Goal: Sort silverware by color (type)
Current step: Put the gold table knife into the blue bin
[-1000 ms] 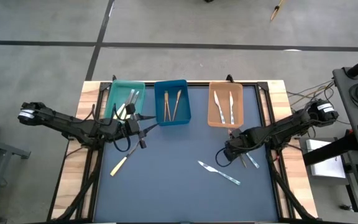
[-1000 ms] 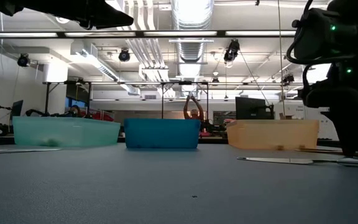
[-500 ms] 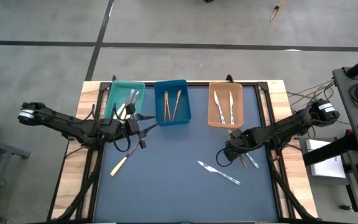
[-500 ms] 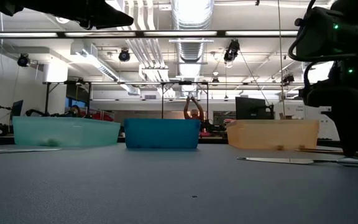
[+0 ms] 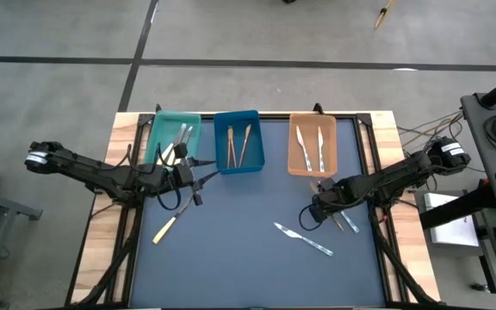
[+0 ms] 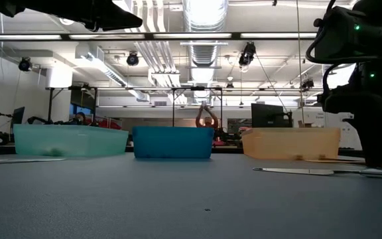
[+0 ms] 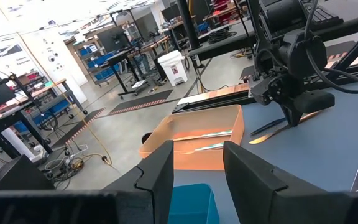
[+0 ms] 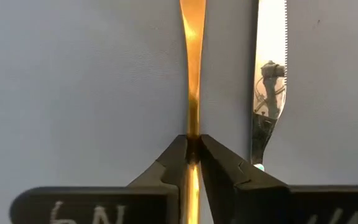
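Between the pressed-together fingers of the right tool [image 8: 193, 149], low on the desk [image 5: 248, 215] near the orange tray [image 5: 312, 145], a golden utensil [image 8: 192, 74] is pinched, a serrated knife [image 8: 270, 74] lying just beside, while the left tool [image 7: 196, 163] is held part-spread.

The high view is looking straight down from well above, taking in the whole table [image 5: 257, 250], both arms and the floor around. The low view is sitting at tabletop level, facing across the mat toward the three trays and the room behind — the orange tray [image 6: 290, 143] is showing there, in the high view and in the left wrist view alike. The left wrist camera is peering between its own fingers [image 7: 160, 168] across the table at the other arm. The right wrist camera is pressing close — only mat and two utensils are filling it.
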